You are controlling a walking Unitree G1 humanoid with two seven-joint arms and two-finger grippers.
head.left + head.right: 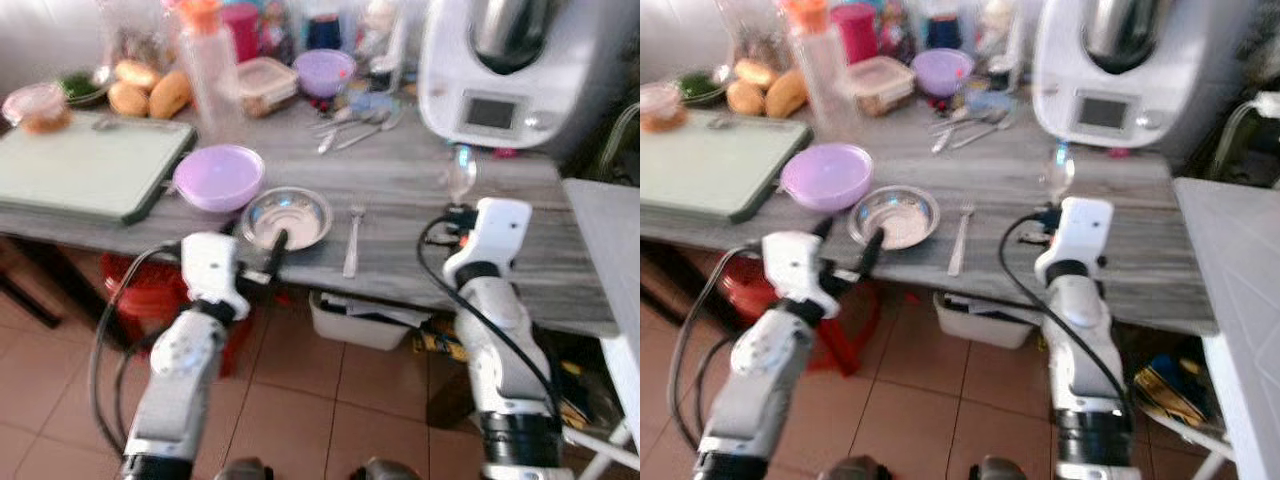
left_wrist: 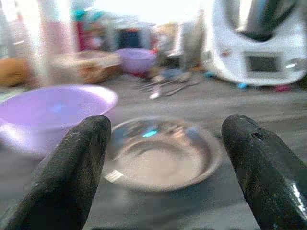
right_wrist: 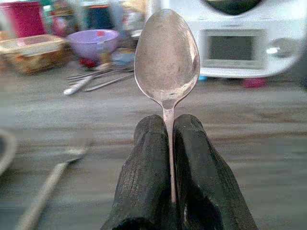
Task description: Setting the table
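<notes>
My right gripper [image 3: 170, 163] pinches 1 light, stiff, slippery spoon [image 3: 167, 57] by its handle; my left gripper [image 2: 163, 158] is spread before the steel bowl [image 2: 160, 153].

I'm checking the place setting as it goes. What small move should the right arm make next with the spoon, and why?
Probably lower the spoon onto the table, to the bowl's right. The right gripper pinches its handle upright, while the metal bowl already has a fork beside it and the left gripper hangs open before the bowl.

bowl [image 1: 219, 177]: lilac | dish [image 1: 287, 217]: silver | table [image 1: 400, 185]: grey woodgrain | spoon [image 3: 167, 52]: silver
</notes>
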